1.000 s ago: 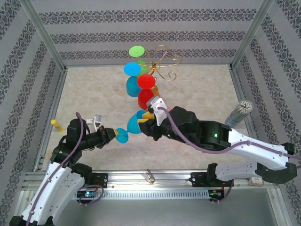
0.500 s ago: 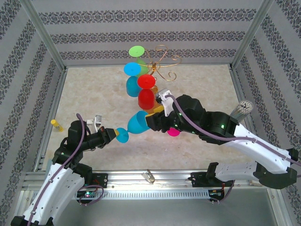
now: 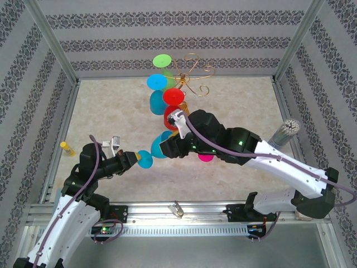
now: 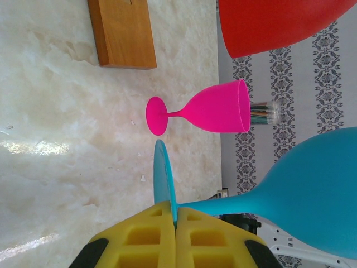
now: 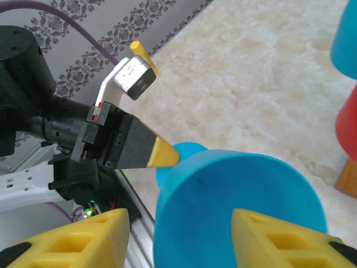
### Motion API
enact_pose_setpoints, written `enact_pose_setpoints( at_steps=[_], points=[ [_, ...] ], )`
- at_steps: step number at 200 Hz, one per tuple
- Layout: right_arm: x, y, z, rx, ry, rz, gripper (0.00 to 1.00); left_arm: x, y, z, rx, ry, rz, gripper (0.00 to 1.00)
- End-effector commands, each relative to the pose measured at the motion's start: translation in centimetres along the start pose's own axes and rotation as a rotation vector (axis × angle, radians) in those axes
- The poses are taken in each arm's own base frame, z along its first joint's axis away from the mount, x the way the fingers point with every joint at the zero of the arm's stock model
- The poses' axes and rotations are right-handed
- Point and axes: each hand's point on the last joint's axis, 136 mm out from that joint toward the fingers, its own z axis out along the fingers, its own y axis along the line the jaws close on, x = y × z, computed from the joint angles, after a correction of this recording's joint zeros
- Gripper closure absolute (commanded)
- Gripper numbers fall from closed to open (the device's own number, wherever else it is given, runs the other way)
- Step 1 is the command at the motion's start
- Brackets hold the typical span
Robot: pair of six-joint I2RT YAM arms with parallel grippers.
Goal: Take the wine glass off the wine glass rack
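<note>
Here, blue wine glass (image 4: 304, 192) foot in left claw (image 4: 175, 216), right claw (image 5: 179, 224) astride bowl

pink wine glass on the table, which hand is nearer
Right. The right hand sits just left of the pink wine glass, open around the blue wine glass bowl; the left hand is farther left, pinching that glass's foot.

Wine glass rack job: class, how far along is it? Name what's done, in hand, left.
Done: a pink glass stands on the table, off the wine glass rack. In hand: the left gripper grips a blue wine glass by its foot, the right gripper open around its bowl. Left: setting it down; other coloured glasses hang on the rack.
</note>
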Motion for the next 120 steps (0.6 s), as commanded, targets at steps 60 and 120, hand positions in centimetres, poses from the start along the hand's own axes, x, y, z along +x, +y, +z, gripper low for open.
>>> enact_pose_setpoints(
  at_steps=[60,120],
  points=[
    [0.3,1.3,1.9,-0.075,0.029,0.024,0.71,-1.0,-0.8,-0.4,0.008,-0.039,0.023,1.0],
    [0.1,1.4,2.0,-0.074,0.025,0.026,1.0,-0.7,-0.6,-0.9,-0.01,-0.045,0.035,1.0]
  ],
)
